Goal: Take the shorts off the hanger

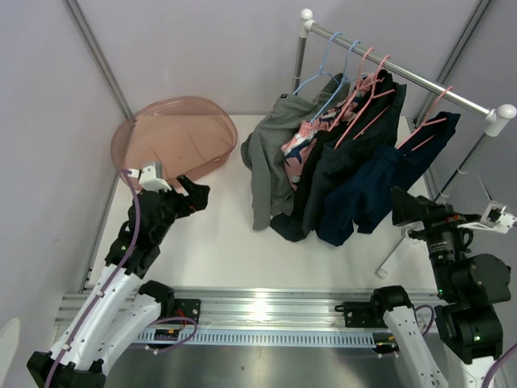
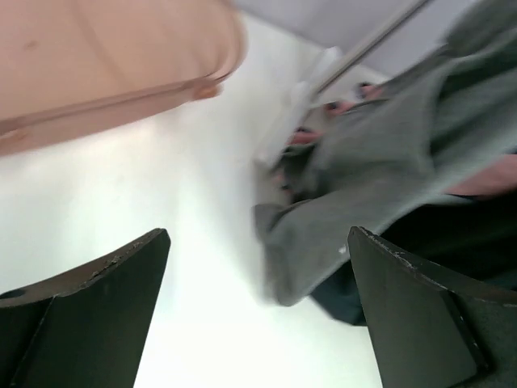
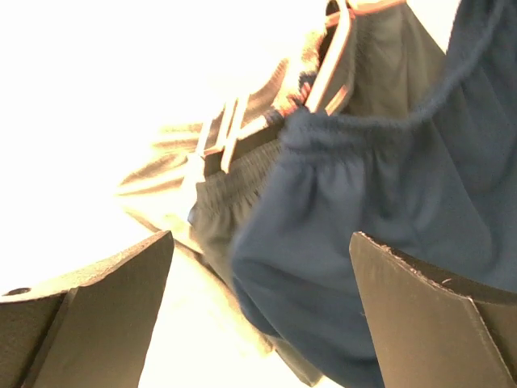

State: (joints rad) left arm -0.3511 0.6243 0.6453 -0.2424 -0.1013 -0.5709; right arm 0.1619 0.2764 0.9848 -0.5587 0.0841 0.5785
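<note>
The shorts (image 1: 339, 178), grey, pink-printed, black and navy, hang on hangers (image 1: 363, 89) at the table's (image 1: 226, 242) far right corner. The left gripper (image 1: 196, 192) and right gripper (image 1: 401, 206) are both spread wide and empty.

Shorts (image 1: 339, 174) are noted as soft matt cloth, hangers (image 1: 355, 109) as smooth plastic, the rail (image 1: 404, 69) as polished metal; left of the rail, a glossy translucent plastic basin (image 1: 174, 133).
</note>
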